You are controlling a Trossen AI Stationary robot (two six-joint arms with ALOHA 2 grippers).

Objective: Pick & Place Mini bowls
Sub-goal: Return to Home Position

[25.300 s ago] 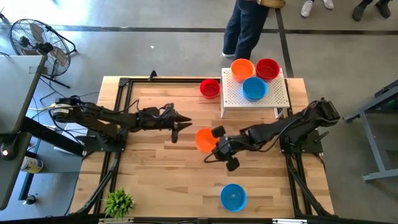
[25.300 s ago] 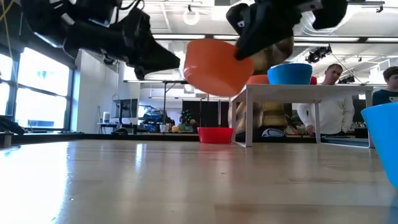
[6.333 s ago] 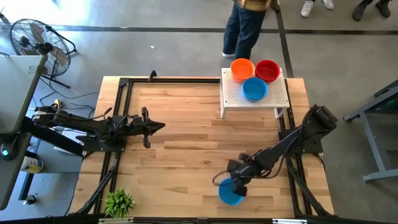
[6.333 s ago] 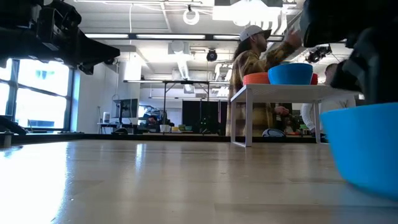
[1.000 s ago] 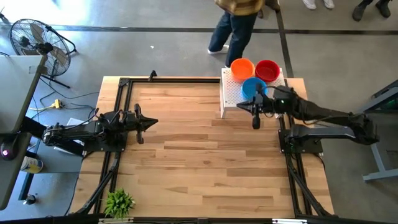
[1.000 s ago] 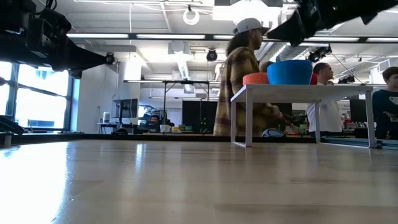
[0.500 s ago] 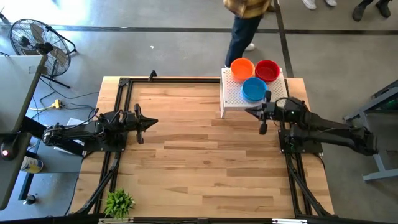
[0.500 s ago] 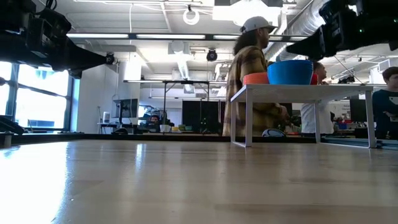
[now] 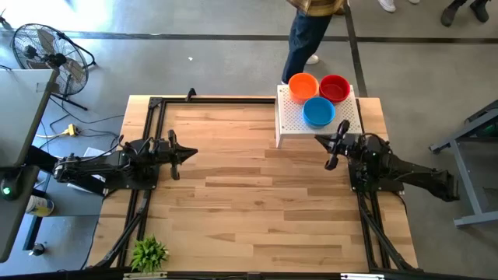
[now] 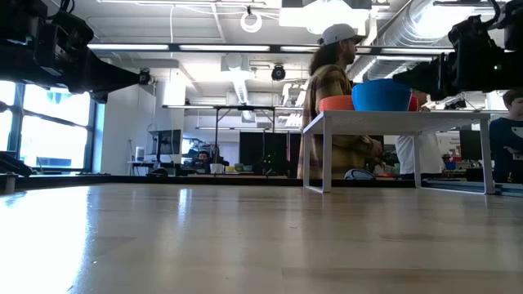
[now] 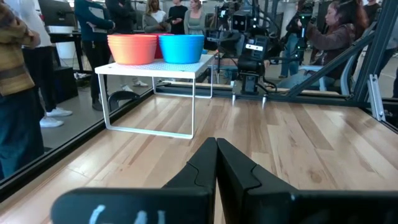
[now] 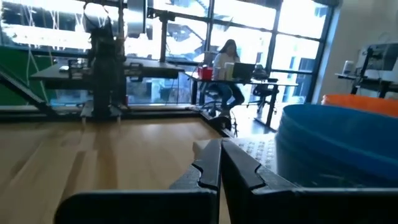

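Nesting round plastic bowls (image 9: 318, 112) top perforated shelf (image 9: 292, 118); left end effector (image 11: 216, 144) and right end effector (image 12: 221, 143) closed.

My left tool (image 11: 216, 144) and right tool (image 12: 221, 146) are matt black plastic. The worktop (image 9: 233, 179) is pale wood planks, smooth with a soft sheen. The shelf (image 9: 292, 117) is white perforated sheet on thin legs — metal, by its look. The blue bowls (image 9: 318, 111), orange bowls (image 9: 303, 84) and red bowls (image 9: 334, 87) are smooth, faintly glossy plastic.
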